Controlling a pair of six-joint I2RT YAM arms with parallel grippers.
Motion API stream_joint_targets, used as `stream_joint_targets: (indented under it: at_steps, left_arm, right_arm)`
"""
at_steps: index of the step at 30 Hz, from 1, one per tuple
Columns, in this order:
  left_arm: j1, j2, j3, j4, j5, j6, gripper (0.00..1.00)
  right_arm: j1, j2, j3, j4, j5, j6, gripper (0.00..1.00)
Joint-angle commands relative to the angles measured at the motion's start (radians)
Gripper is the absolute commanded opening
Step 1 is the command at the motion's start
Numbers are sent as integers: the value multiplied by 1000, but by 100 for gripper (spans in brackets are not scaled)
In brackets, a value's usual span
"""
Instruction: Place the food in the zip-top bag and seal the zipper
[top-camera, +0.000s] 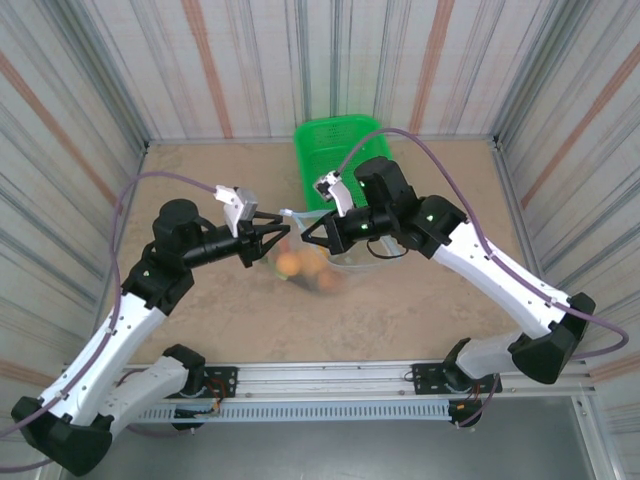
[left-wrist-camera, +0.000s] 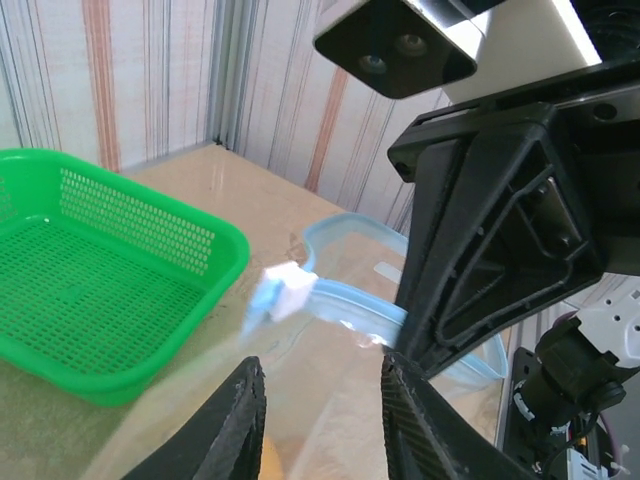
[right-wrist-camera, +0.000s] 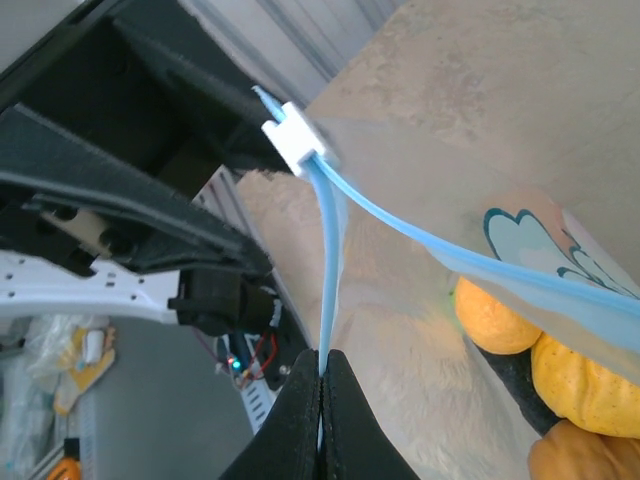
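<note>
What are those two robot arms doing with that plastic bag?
They are trying to close the zip-top bag. The food, orange and yellow toy fruits, is already inside. The right gripper is pinched shut on the blue zipper, holding the bag's mouth. The left gripper, with its fingers apart, sits right by the white slider at the zipper's end. The mouth is not zipped yet.

This looks like a robot lab. A left arm (top-camera: 130, 320) and a right arm (top-camera: 500, 275) are bolted to a metal rail (top-camera: 330, 378) at the near edge of a tan worktop (top-camera: 420, 310). Striped walls (top-camera: 260, 60) box it in on three sides. Purple cables (top-camera: 440, 160) run along the arms.
</note>
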Motion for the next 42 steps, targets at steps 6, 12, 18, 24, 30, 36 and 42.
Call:
stream_joint_targets:
  at_steps: [6, 12, 18, 24, 30, 36, 42]
  left_arm:
    - [-17, -64, -60, 11, -30, 61, 38]
    - [-66, -68, -87, 39, -5, 127, 39]
    - [-73, -50, -82, 50, 35, 141, 38]
    - [-73, -46, -83, 56, 42, 156, 26]
    - [-73, -53, -71, 34, 25, 187, 1]
    - [-72, -76, -70, 18, 34, 196, 0]
    - [-74, -107, -87, -6, 4, 220, 39]
  right_arm:
    - [-19, -63, -48, -8, -132, -81, 0]
    - [-20, -58, -56, -17, -157, -92, 0]
    - [-25, -58, -60, -27, -181, -100, 0]
    - [-34, -60, -66, -31, -202, -99, 0]
    - [-52, -66, -70, -54, -213, -114, 0]
    - [-79, -70, -77, -78, -207, -133, 0]
    - [-84, -70, -54, -124, -231, -189, 0]
